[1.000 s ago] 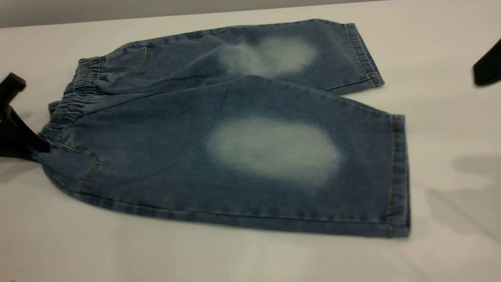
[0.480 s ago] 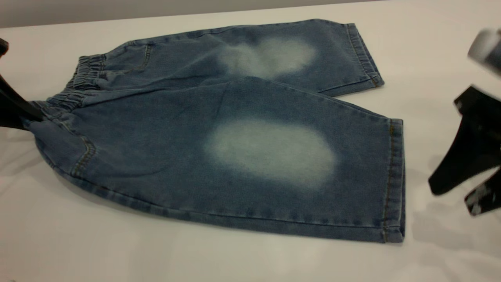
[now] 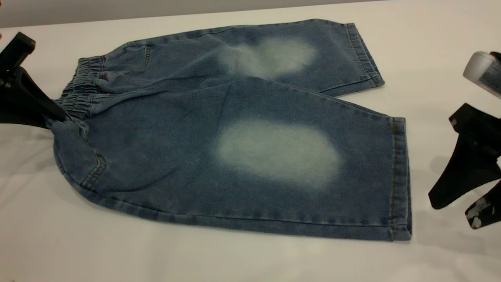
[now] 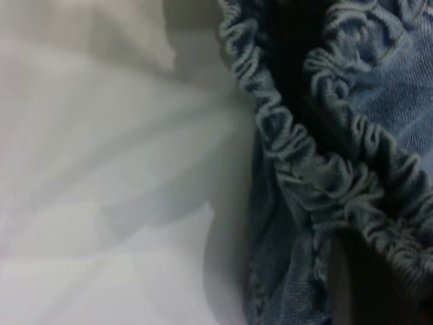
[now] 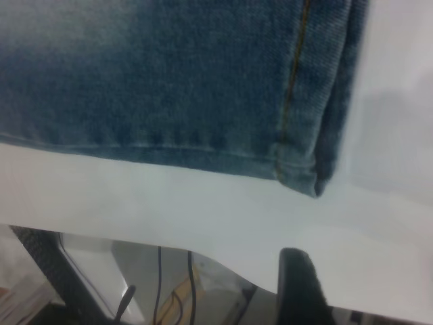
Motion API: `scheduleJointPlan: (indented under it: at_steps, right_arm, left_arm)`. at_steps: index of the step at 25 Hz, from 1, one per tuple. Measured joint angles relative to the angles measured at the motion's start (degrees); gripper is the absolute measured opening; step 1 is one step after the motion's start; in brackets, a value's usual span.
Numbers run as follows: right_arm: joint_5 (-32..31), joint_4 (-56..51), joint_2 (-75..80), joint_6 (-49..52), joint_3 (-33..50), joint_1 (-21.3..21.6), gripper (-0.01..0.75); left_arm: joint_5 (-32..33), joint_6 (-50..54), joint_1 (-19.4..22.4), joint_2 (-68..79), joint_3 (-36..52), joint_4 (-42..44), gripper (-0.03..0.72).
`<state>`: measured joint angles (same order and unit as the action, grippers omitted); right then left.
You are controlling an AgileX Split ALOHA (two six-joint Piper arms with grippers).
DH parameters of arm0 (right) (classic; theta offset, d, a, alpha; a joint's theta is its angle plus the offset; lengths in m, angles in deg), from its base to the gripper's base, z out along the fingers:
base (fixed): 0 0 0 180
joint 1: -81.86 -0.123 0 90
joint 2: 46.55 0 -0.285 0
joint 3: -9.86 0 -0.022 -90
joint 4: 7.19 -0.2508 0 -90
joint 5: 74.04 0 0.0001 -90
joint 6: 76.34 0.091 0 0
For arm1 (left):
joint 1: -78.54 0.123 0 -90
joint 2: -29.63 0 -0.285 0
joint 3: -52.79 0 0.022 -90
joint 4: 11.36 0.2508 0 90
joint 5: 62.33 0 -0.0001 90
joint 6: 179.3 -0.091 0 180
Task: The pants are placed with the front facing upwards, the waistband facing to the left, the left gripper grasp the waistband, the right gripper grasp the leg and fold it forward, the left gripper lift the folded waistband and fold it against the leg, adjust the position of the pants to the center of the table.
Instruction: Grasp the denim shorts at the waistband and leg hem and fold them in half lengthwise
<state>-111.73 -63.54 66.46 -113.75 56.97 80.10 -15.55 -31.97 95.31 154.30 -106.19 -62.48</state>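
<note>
Left gripper [image 3: 58, 115] clamped on waistband [image 3: 80, 88]; right gripper [image 3: 456, 211] spread beside leg [image 3: 274, 156].

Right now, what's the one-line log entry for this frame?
left gripper: shut on waistband | right gripper: open, off leg hem | pants: flat, unfolded

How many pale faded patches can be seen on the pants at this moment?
2. One pale patch is on the nearer leg of the pants; the other pale patch is on the farther leg. The underside is hidden, so more may exist.
</note>
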Motion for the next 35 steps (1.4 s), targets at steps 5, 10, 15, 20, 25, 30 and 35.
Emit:
scheduleJointPlan:
  at_steps: [5, 10, 15, 20, 25, 30, 35]
  right_arm:
    - [-0.95, -0.98, 4.45, -0.63, 0.00, 0.00, 0.351]
    - [-2.32, -6.56, 8.30, -5.69, -0.05, 0.00, 0.351]
    - [-1.14, -13.12, 10.47, -12.46, -0.05, 0.00, 0.351]
    - [-1.65, -17.35, 12.80, -15.95, -1.30, 0.00, 0.351]
    - [-3.75, -17.10, 16.37, -16.36, -2.95, 0.00, 0.351]
    - [-5.71, -19.23, 18.67, -18.66, -3.71, 0.00, 0.351]
    - [-7.19, -23.46, 19.88, -22.52, -4.08, 0.00, 0.351]
  left_arm:
    - [-0.14, 0.04, 0.05, 0.00, 0.00, 0.00, 0.107]
    - [-0.08, 0.04, 0.05, 0.05, 0.00, 0.00, 0.107]
    - [0.15, 0.04, 0.05, 0.05, 0.00, -0.30, 0.107]
    - [0.52, -0.01, 0.05, 0.05, 0.00, -0.33, 0.107]
    - [0.52, -0.01, 0.05, 0.05, 0.00, -0.52, 0.107]
    - [0.52, -0.01, 0.05, 0.05, 0.00, -0.52, 0.107]
    - [0.52, -0.01, 0.05, 0.05, 0.00, -0.52, 0.107]
